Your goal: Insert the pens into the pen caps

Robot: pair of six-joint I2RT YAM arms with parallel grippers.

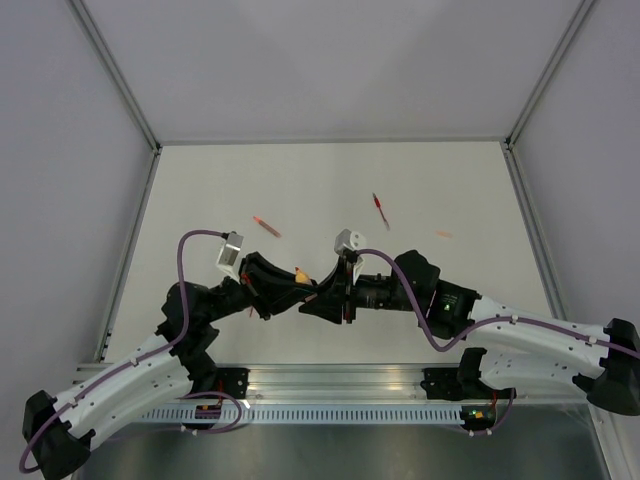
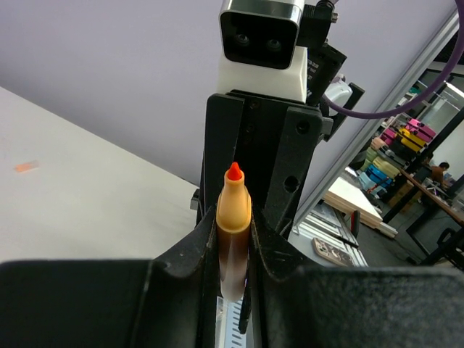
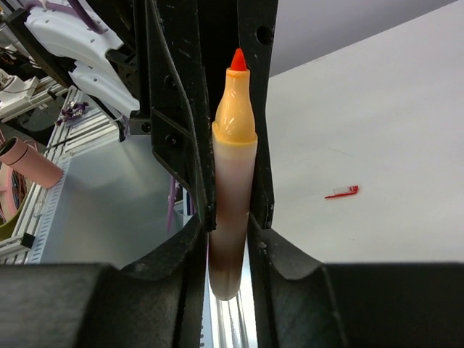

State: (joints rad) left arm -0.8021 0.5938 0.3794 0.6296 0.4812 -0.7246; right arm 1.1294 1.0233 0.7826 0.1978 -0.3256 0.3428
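The orange-peach pen, with a red tip and no cap on it, is held off the table where my two grippers meet. The left gripper is shut on its barrel, and the right gripper is shut on the same pen from the other side. In the top view only the pen's tip shows, between the left gripper and the right gripper. The red pen lies on the table at the far middle. A small orange cap lies to the right and also shows in the left wrist view. A slim red cap lies to the left and also shows in the right wrist view.
The white table is walled by grey panels with metal posts at the corners. A slotted rail runs along the near edge between the arm bases.
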